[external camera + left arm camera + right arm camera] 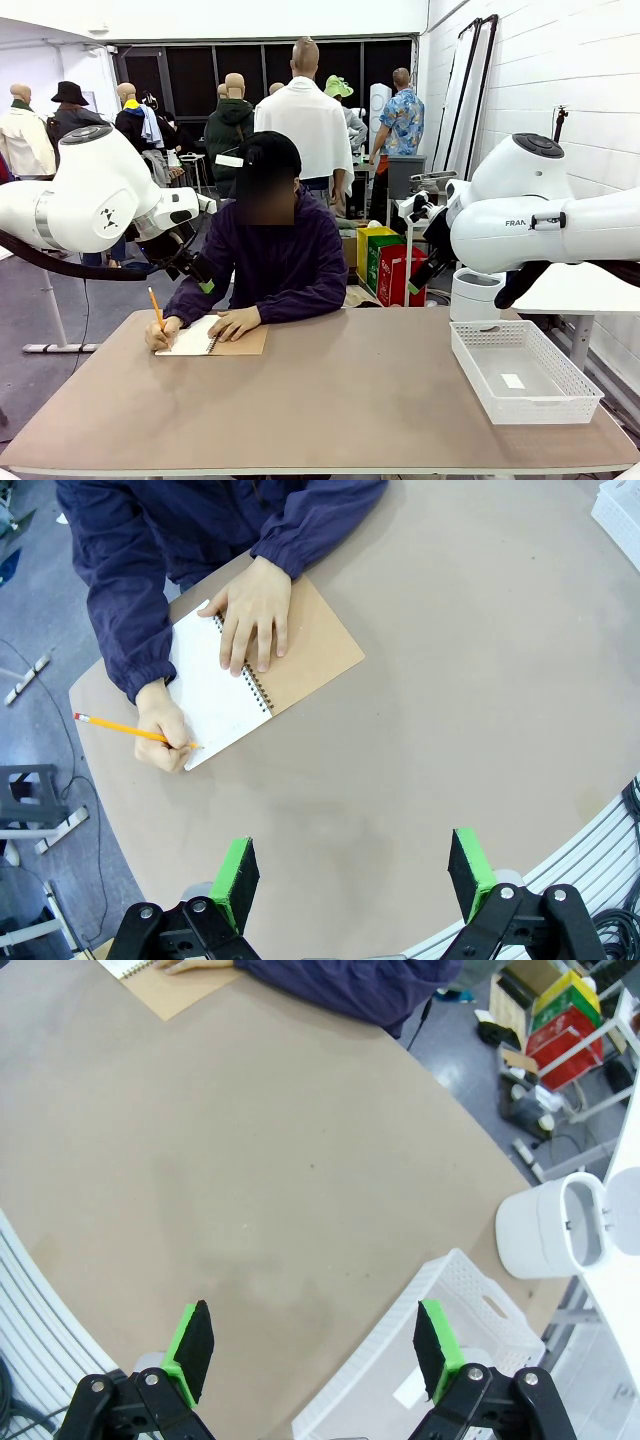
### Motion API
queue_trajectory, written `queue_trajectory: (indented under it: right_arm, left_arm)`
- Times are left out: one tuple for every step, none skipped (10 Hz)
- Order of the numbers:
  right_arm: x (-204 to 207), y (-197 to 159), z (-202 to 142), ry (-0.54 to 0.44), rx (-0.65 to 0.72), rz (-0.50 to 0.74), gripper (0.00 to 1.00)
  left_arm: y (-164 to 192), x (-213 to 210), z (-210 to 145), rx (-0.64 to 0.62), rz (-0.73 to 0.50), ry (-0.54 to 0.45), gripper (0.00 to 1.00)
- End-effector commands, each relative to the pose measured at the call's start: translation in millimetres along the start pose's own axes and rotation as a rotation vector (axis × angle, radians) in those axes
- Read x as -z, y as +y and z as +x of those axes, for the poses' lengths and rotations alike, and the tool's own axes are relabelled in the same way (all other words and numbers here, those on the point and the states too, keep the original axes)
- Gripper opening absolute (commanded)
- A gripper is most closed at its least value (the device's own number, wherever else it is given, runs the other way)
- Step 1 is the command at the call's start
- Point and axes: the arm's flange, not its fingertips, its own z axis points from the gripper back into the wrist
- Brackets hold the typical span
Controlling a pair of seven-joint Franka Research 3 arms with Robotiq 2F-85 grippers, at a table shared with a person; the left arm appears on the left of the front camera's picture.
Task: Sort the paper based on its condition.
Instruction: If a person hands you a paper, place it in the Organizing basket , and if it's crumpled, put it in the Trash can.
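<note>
Meanwhile the left gripper [355,868] and right gripper [315,1348] hover, jaws apart, as a hand [252,610] pins the notebook [312,652] for writing.

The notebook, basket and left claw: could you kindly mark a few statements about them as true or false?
A person's hand holds a pencil at the open notebook. True.
The white basket stands on the table toward the robot's right. True.
The notebook lies inside the basket. False: it lies on the bare table, well apart from it.
The left claw is shut on a sheet. False: its jaws stand open, holding nothing.
</note>
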Motion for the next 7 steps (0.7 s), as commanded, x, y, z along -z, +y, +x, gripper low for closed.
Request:
queue_trajectory:
  right_arm:
    - [0.0, -0.8, 0.1, -0.003, 0.001, -0.002, 1.0]
    - [0.0, -0.8, 0.1, -0.003, 0.001, -0.002, 1.0]
    - [0.0, -0.8, 0.1, -0.003, 0.001, -0.002, 1.0]
    - [0.0, -0.8, 0.1, -0.003, 0.001, -0.002, 1.0]
    - [0.0, -0.8, 0.1, -0.003, 0.001, -0.002, 1.0]
    - [0.0, -0.8, 0.1, -0.003, 0.001, -0.002, 1.0]
    - [0.0, -0.8, 0.1, -0.003, 0.001, -0.002, 1.0]
  left_arm:
    - [-0.5, -1.4, 0.2, -0.002, -0.009, -0.006, 1.0]
    - [-0.5, -1.4, 0.2, -0.002, -0.009, -0.006, 1.0]
    - [-0.5, -1.4, 0.2, -0.002, -0.009, -0.006, 1.0]
    - [-0.5, -1.4, 0.2, -0.002, -0.009, -0.006, 1.0]
    - [-0.5, -1.4, 0.2, -0.002, -0.009, -0.006, 1.0]
    - [-0.5, -1.4, 0.2, -0.002, -0.009, -0.006, 1.0]
    - [-0.5, -1.4, 0.2, -0.002, -0.009, -0.006, 1.0]
